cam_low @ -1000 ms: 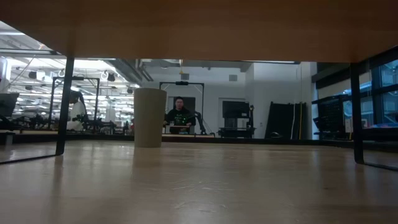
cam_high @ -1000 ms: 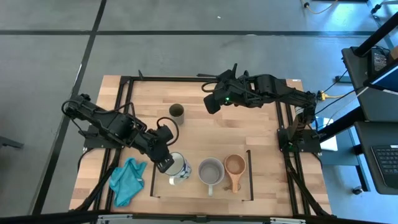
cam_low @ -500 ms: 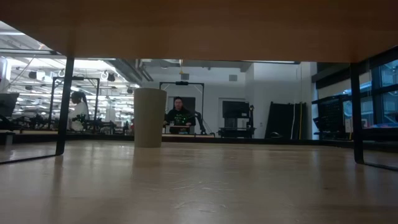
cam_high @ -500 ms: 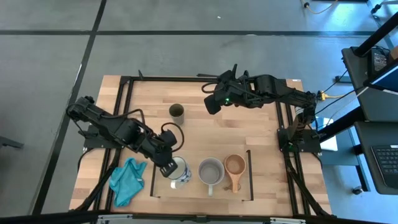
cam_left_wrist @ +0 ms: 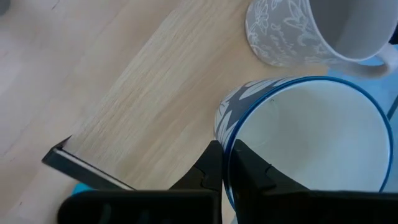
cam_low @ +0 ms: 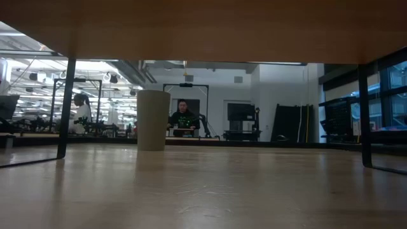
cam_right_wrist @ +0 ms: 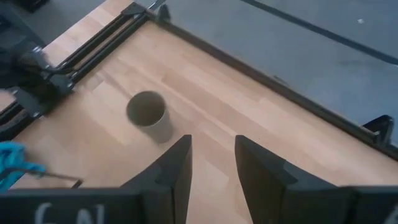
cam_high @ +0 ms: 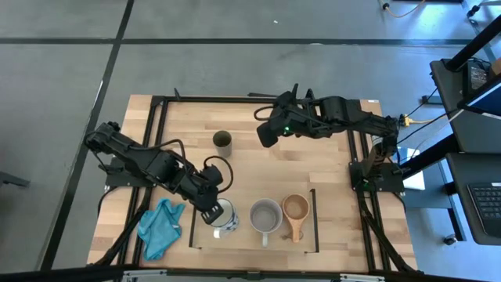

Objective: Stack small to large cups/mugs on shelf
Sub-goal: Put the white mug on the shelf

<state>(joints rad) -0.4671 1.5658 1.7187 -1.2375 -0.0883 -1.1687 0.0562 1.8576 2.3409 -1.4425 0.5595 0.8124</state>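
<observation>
The white mug [cam_high: 225,216], blue-rimmed with a blue pattern on its wall, sits at the left end of the shelf [cam_high: 235,239], with the grey mug [cam_high: 264,217] just beside it and the tan wooden long-handled cup [cam_high: 295,209] beyond that. The left end effector [cam_left_wrist: 227,168] is pinched closed on the white mug's rim, one finger inside the wall and one outside. The dark olive-green cup [cam_high: 222,141] stands alone on the counter [cam_high: 329,168], well apart from the shelf, and the right end effector [cam_right_wrist: 211,158] hangs above the counter near it with its fingers spread open, holding nothing. The step in hand looks like settling the white mug in its slot: the base should rest flat on the panel before the fingers part, and the lift away should go straight up so the inner finger does not drag the rim or nudge the grey mug. A teal cloth [cam_high: 159,225] lies just left of the shelf's rail.
</observation>
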